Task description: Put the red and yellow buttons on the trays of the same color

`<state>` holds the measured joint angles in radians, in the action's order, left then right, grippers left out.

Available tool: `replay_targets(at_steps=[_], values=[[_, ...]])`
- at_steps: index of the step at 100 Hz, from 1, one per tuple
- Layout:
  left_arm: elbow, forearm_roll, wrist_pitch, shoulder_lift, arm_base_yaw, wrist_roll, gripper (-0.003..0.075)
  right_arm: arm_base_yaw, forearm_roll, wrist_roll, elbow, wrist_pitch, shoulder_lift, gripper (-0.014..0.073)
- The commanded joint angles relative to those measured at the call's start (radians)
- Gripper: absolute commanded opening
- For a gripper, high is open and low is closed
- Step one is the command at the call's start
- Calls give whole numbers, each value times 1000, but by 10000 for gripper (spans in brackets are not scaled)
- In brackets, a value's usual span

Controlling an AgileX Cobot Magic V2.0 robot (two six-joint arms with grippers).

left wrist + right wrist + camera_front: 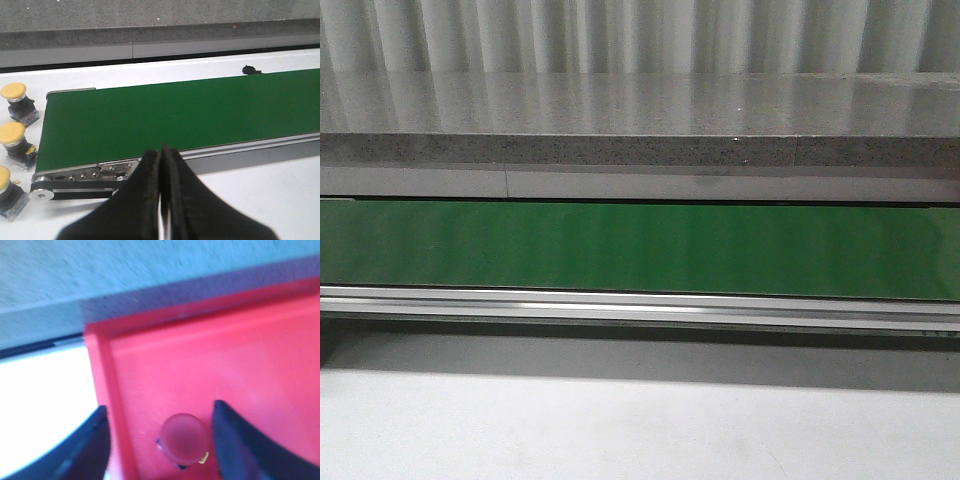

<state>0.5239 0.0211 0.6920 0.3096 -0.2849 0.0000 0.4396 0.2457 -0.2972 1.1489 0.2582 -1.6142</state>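
In the right wrist view a red button [184, 438] stands on the floor of the red tray [225, 355], near the tray's corner. My right gripper [160, 432] is open above it, one finger on each side, touching nothing. In the left wrist view my left gripper [161, 152] is shut with nothing in it, hovering over the near rail of the green conveyor belt [175, 117]. Three yellow buttons [14, 96] [13, 137] [4, 182] stand on the white table past the belt's end. No yellow tray is in view.
The front view shows only the green belt [640, 248], its metal rail [640, 305], a grey stone ledge [640, 120] behind and white table in front. A small dark mark [248, 70] lies on the table beyond the belt.
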Motion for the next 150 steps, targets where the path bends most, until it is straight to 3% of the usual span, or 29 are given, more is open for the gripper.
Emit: replay_targets(at_steps=[1,10,19,83,150], values=[[26,5,-69,8,-9,0,-20,-19,9,-8,28,3,101,211],[26,5,-69,8,-9,0,-20,-51,8,-9,21,61,163,38],[26,5,-69,8,-9,0,-20,-89,7,-9,2,101,228,-74],[26,5,-69,8,-9,0,-20,-364,2,-9,-256,242,770,-66],[26,5,-69,8,-9,0,-20,-374,3,-9,-589,340,1382,-66]])
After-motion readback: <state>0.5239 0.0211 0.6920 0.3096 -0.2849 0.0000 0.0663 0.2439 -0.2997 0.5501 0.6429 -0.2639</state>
